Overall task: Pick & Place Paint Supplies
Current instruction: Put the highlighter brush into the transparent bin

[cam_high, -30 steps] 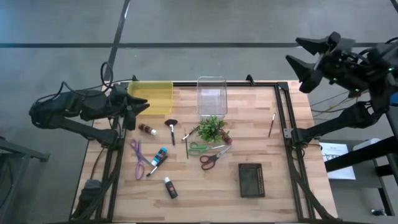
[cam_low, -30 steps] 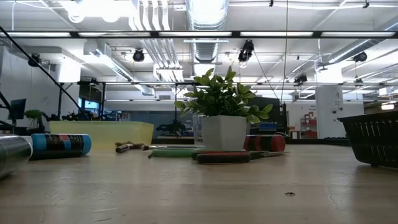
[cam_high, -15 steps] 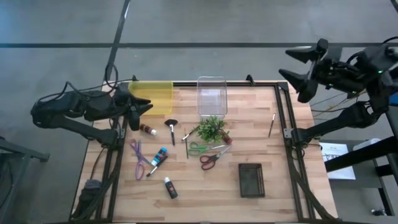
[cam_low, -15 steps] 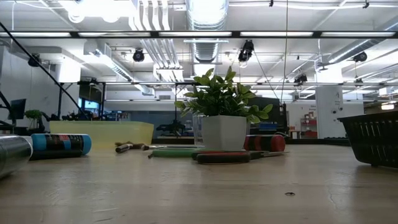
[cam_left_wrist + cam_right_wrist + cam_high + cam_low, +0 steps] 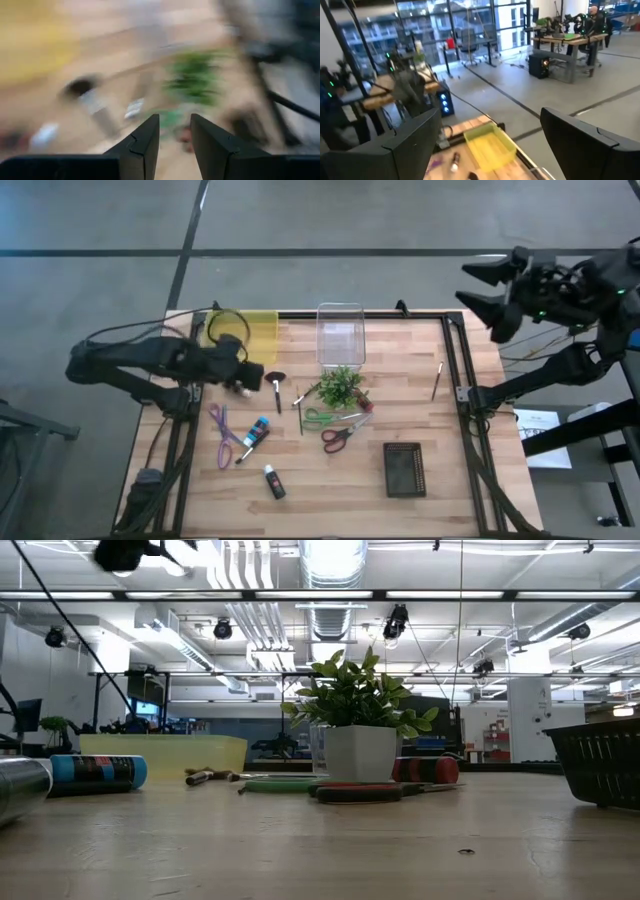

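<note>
My left gripper [image 5: 250, 374] hovers above the table's left part, just left of the fan brush [image 5: 276, 384], open by a narrow gap [image 5: 174, 131] with nothing in it. The brown tube is hidden beneath it. Purple scissors [image 5: 222, 436], a blue tube [image 5: 258, 430], a black tube with a white cap [image 5: 273, 481], green scissors [image 5: 322, 418], red scissors [image 5: 340, 437] and a thin brush [image 5: 437, 380] lie flat on the wood. My right gripper [image 5: 488, 288] is raised beyond the far right corner, wide open [image 5: 487, 140] and empty.
A potted plant [image 5: 340, 386] stands mid-table. A yellow bin [image 5: 245, 335] and a clear container [image 5: 340, 335] sit at the far edge, and a black basket [image 5: 403, 470] sits near the front right. Black frame rails run along the table's left and right edges.
My left gripper has swung from the yellow bin's left end toward the table's right, out over the brown tube, sinking and rolling about its own axis. My right gripper has turned a little where it is.
</note>
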`<state>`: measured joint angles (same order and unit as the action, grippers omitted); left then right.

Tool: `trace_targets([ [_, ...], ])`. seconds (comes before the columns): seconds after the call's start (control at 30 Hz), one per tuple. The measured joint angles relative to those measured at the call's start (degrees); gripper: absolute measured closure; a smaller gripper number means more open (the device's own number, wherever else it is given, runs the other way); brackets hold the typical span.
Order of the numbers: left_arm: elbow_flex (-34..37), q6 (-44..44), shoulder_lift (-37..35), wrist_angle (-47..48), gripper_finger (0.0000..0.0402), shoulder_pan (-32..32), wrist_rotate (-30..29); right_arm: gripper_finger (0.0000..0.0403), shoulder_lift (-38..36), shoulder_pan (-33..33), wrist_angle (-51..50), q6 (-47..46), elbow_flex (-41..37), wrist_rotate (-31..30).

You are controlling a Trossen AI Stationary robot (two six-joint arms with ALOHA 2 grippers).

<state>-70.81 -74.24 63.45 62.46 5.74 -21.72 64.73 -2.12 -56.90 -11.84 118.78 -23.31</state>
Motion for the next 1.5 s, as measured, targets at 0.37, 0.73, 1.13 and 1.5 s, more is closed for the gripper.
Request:
trace_targets([
  [0.37, 10.0, -26.5, 13.3, -10.9, 0.0283, -1.0, 1.4, 0.0058, 0.5, 0.0, -0.1, -1.7, 1.5, 0.0],
  [0.73, 23.7, -25.7, 14.4, -25.9, 0.0253, -8.2, 0.7, 0.0058, 0.2, 0.0, -0.1, -3.0, 2.1, 1.3],
  [1.13, 27.1, -18.5, 18.1, -34.8, 0.0133, -11.6, -7.3, 0.0058, 0.2, 0.0, 0.0, -1.3, 3.9, 2.5],
  [1.5, 26.9, -25.3, 26.3, -35.0, 0.0112, -11.8, -8.4, 0.0058, 0.2, 0.0, 0.1, -1.0, 5.4, 2.6],
])
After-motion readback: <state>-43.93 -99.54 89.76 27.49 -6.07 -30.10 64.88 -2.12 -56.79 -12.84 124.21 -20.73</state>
